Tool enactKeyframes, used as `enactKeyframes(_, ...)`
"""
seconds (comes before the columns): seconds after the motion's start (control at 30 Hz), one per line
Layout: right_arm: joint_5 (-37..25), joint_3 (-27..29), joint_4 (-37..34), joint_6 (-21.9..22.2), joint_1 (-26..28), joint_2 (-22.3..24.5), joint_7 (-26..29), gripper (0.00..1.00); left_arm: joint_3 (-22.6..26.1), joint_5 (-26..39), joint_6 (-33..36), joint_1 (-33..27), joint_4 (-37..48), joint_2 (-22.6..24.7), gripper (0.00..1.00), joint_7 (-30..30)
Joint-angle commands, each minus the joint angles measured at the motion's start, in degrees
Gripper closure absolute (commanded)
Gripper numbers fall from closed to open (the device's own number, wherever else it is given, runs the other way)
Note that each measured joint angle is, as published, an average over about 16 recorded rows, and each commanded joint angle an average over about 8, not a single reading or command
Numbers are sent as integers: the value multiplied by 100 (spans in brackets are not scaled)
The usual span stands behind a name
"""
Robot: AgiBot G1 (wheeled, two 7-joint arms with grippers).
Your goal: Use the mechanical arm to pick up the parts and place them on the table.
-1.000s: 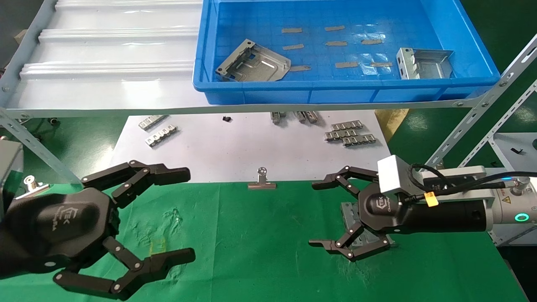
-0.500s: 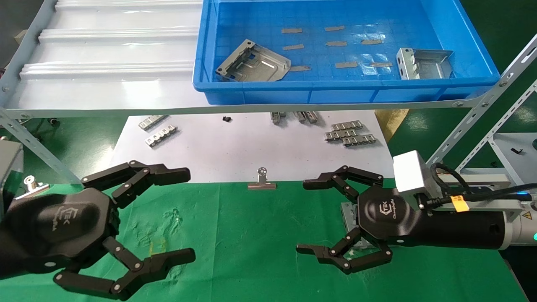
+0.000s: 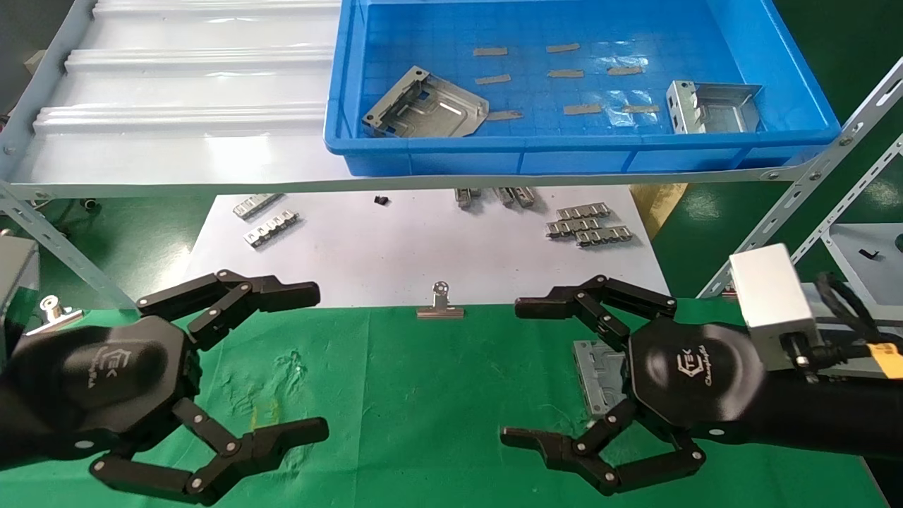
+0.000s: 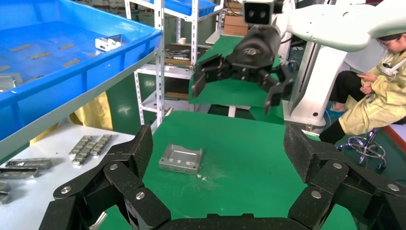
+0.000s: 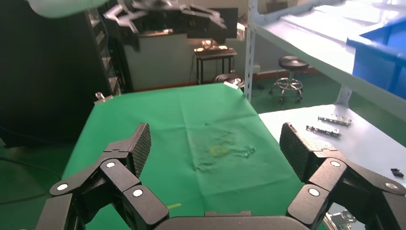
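Note:
One silvery part (image 3: 598,375) lies on the green table (image 3: 423,395), partly hidden under my right gripper; it also shows in the left wrist view (image 4: 180,159). My right gripper (image 3: 518,374) is open and empty, raised above the cloth just right of that part; the left wrist view shows it lifted (image 4: 237,72). Two more parts lie in the blue bin (image 3: 437,152): one at its left (image 3: 427,106), one at its right (image 3: 712,106). My left gripper (image 3: 314,363) is open and empty over the table's left side.
A pale ribbed shelf (image 3: 176,106) carries the bin above the table. A white sheet (image 3: 395,247) behind the cloth holds ridged metal strips (image 3: 585,224) and more strips (image 3: 271,229). A binder clip (image 3: 440,303) sits at the cloth's far edge.
My right gripper has lifted and drawn back toward me and to the right, uncovering more of the part left lying on the cloth. The left arm has not moved.

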Motion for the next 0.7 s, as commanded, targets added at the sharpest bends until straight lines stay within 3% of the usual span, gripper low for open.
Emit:
enactKeyframes(0.03, 24, 203, 210, 21, -148, 62, 150, 0, 0, 0, 0, 0, 0, 0, 0, 0)
enactKeyframes(0.4, 144, 1182, 1224, 115, -859, 358, 860, 0, 0, -1, -1, 0, 1, -1, 0, 0)
enactKeyframes(0.7, 169, 1280, 1319, 128, -932, 392, 899, 0, 0, -1, -2, 1, 1, -1, 0, 1)
